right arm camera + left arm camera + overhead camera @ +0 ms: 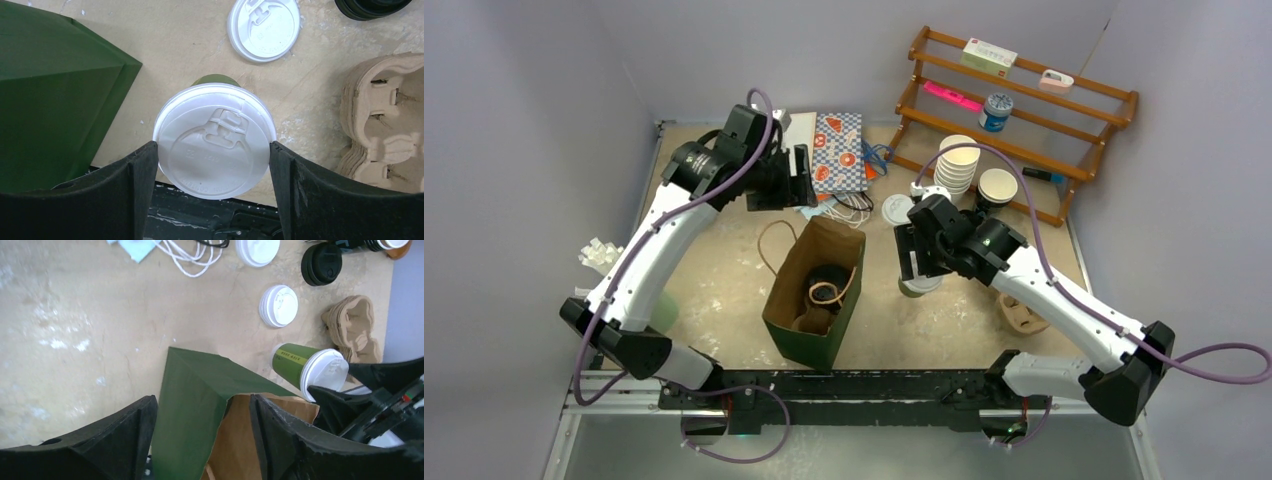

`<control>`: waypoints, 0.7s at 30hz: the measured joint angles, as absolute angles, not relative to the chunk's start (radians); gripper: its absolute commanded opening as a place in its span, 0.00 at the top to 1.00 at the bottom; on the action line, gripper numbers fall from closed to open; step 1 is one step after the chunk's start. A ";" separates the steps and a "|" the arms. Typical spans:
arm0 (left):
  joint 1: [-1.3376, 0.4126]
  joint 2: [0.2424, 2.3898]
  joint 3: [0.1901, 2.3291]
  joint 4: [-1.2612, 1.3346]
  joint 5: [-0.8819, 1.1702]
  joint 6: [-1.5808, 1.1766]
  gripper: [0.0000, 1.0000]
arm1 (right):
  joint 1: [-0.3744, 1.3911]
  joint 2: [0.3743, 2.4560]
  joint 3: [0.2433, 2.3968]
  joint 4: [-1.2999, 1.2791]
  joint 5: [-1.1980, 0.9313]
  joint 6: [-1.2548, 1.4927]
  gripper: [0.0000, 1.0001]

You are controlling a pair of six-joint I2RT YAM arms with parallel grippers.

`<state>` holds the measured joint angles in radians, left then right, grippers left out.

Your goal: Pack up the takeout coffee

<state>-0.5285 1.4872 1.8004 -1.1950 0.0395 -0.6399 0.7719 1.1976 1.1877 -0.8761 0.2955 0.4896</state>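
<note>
The takeout coffee (pixel 214 145), an olive-green cup with a white lid, stands upright right of the green paper bag (pixel 814 290). It also shows in the left wrist view (pixel 310 365) and the top view (pixel 919 287). My right gripper (pixel 214 150) is over it in the top view (pixel 916 262). Its fingers (pixel 145 170) touch the lid's rim on both sides. I cannot tell whether the cup rests on the table. My left gripper (pixel 202 405) is open above the bag's far rim (pixel 200 390), and it shows in the top view (pixel 796 188). The bag stands open with dark and brown items inside.
Loose white lids (pixel 278 305) (pixel 264 27) and black lids (pixel 321 262) lie behind the cup, and stacked cardboard cup carriers (pixel 385 120) lie right of it. A wooden rack (pixel 1024 110), nested white cups (pixel 957 165), a patterned pouch (pixel 839 150) and white cord (pixel 190 260) sit behind.
</note>
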 measured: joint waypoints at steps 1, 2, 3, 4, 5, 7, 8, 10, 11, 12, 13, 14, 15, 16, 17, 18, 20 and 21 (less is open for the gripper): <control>-0.530 1.480 1.800 -1.183 0.038 -0.613 0.30 | 0.772 1.200 1.189 -0.876 0.295 0.489 0.21; -0.530 1.470 1.797 -1.163 0.041 -0.573 0.30 | 0.772 1.203 1.192 -0.876 0.295 0.488 0.21; -0.530 1.457 1.787 -1.136 0.044 -0.527 0.30 | 0.772 1.208 1.196 -0.877 0.295 0.486 0.21; -0.530 1.443 1.774 -1.112 0.051 -0.488 0.30 | 0.772 1.211 1.200 -0.877 0.294 0.485 0.21; -0.530 1.420 1.748 -1.073 0.063 -0.432 0.30 | 0.772 1.215 1.204 -0.877 0.294 0.482 0.21; -0.531 1.344 1.658 -0.965 0.107 -0.300 0.30 | 0.772 1.224 1.214 -0.877 0.294 0.476 0.21; -0.533 1.309 1.623 -0.928 0.131 -0.247 0.31 | 0.772 1.226 1.217 -0.876 0.294 0.473 0.21; -0.533 1.225 1.539 -0.823 0.195 -0.113 0.31 | 0.772 1.234 1.227 -0.878 0.294 0.467 0.21; -0.533 1.182 1.501 -0.772 0.236 -0.038 0.31 | 0.772 1.240 1.233 -0.878 0.294 0.464 0.21; -0.535 1.150 1.477 -0.735 0.269 0.020 0.31 | 0.772 1.245 1.239 -0.878 0.294 0.462 0.21; -0.537 1.129 1.466 -0.703 0.319 0.093 0.30 | 0.772 1.252 1.247 -0.879 0.294 0.458 0.21; -0.537 1.126 1.467 -0.683 0.373 0.165 0.28 | 0.772 1.258 1.253 -0.878 0.294 0.453 0.21; -0.539 1.132 1.480 -0.677 0.429 0.237 0.26 | 0.772 1.262 1.258 -0.879 0.293 0.451 0.21; -0.544 1.153 1.509 -0.691 0.482 0.313 0.24 | 0.772 1.266 1.264 -0.880 0.294 0.447 0.21; -0.556 1.188 1.549 -0.714 0.526 0.389 0.23 | 0.771 1.266 1.268 -0.881 0.294 0.444 0.21; -0.573 1.229 1.592 -0.741 0.557 0.463 0.23 | 0.771 1.268 1.275 -0.885 0.294 0.442 0.21; -0.608 1.306 1.648 -0.788 0.590 0.582 0.24 | 0.771 1.269 1.287 -0.887 0.294 0.437 0.21; -0.627 1.345 1.659 -0.811 0.600 0.639 0.24 | 0.771 1.269 1.291 -0.888 0.294 0.436 0.21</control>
<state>-0.6266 1.3453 1.6588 -0.8112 0.5999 0.6392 0.7712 1.2686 1.2907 -0.8879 0.2939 0.4358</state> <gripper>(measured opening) 0.763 0.798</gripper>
